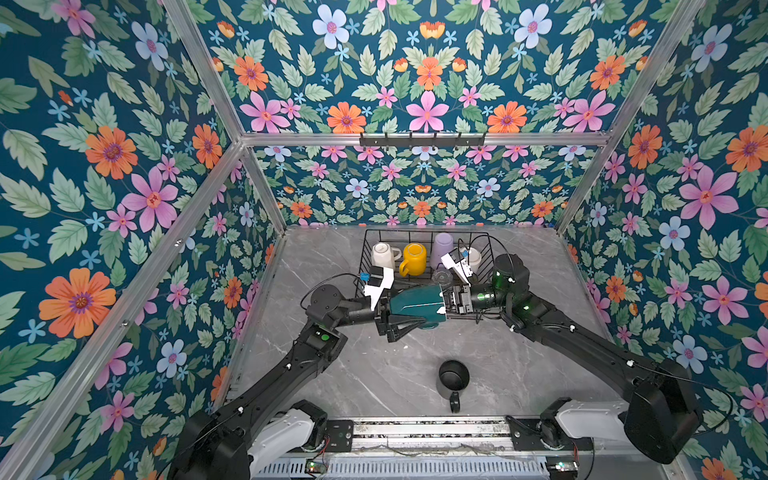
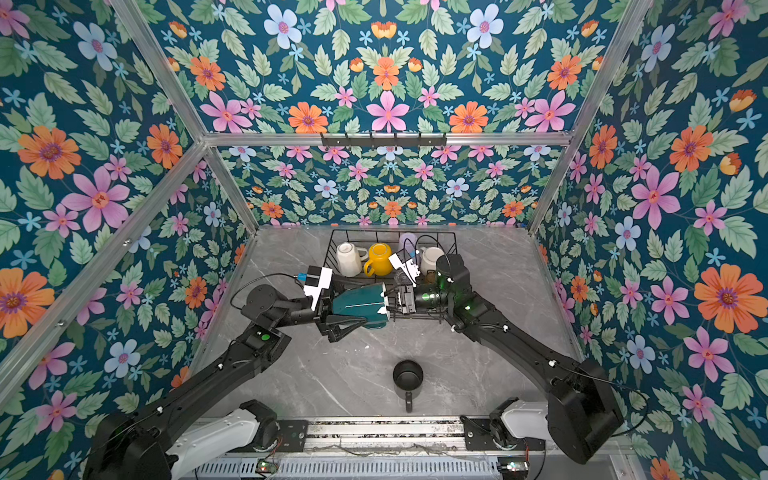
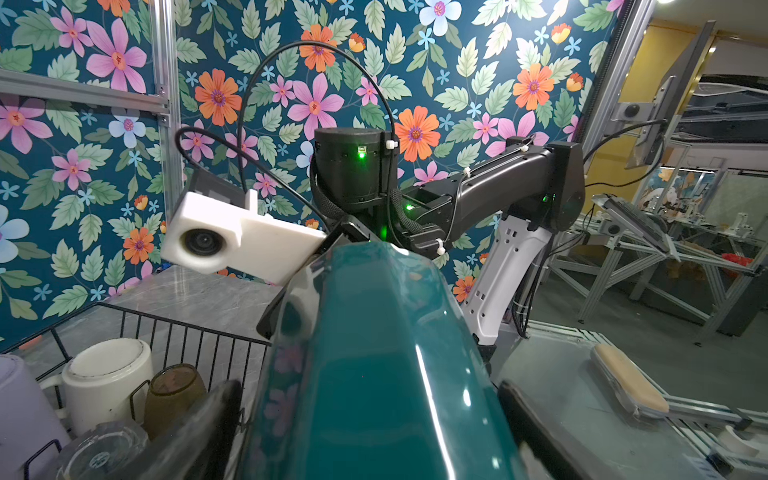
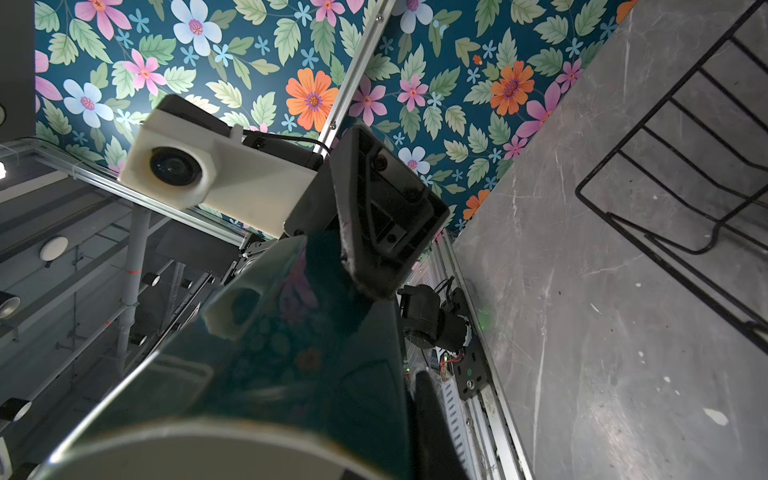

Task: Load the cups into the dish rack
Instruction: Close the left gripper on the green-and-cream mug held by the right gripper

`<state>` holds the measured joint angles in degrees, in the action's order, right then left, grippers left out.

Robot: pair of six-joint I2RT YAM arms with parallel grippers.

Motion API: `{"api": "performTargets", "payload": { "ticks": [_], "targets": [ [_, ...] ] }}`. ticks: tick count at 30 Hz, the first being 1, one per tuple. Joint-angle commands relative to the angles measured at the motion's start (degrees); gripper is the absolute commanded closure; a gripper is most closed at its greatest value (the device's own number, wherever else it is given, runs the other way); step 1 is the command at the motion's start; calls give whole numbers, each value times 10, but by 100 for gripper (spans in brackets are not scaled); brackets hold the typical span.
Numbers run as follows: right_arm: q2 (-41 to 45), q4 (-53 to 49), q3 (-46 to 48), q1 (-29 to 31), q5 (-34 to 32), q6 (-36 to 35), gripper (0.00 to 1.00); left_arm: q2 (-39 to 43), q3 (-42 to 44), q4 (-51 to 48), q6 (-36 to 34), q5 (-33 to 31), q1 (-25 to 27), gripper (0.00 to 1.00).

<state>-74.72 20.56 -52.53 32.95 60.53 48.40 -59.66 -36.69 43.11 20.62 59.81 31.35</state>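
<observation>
Handover in mid-air at the near edge of the dish rack (image 1: 366, 253), with the dark green mug (image 1: 411, 305) lying on its side between both arms, clear of the counter (image 1: 332, 374) and not yet inside the wire basket. Right pincer (image 1: 445, 300) pressed together on the mug's rim at the open end, one jaw outside the wall, the other presumably inside and hidden. Left pincer (image 3: 368, 386) spread wide around the base end of the body, black fingers (image 3: 220, 407) running along both flanks; real pressure on the glaze not discernible in any view. Already in the rack, along the far row: white mug (image 1: 384, 255), yellow mug (image 1: 413, 259), lavender tumbler (image 1: 442, 245) and a second white mug (image 1: 473, 259), plus a clear glass (image 1: 442, 276) and an olive-amber glass (image 3: 174, 390) closer in. Left upright on the counter, well apart from the rack and nearer the robot's base: black mug (image 1: 453, 376), handle pointing toward that base. Step in hand, by the look of it: passing or re-gripping the dark green mug so as to turn it mouth-down. Next move likely calling for a firm hold by one pincer before release by the other, then a tilt and a lowering into a free spot in the near row, clear of the prongs and the glasses. Risk: slipping of glossy ceramic during the swap.
</observation>
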Motion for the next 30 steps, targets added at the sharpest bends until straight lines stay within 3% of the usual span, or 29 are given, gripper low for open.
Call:
{"api": "performTargets", "payload": {
  "ticks": [1,17,30],
  "targets": [
    [-5,69,-7,4,11,14,100,-6,-6,19,8,17,0,6],
    [4,64,-12,6,4,1,100,-14,-13,17,18,51,0,6],
    [25,32,-16,6,6,-23,100,4,-12,-6,1,39,0,3]
  ]
}}
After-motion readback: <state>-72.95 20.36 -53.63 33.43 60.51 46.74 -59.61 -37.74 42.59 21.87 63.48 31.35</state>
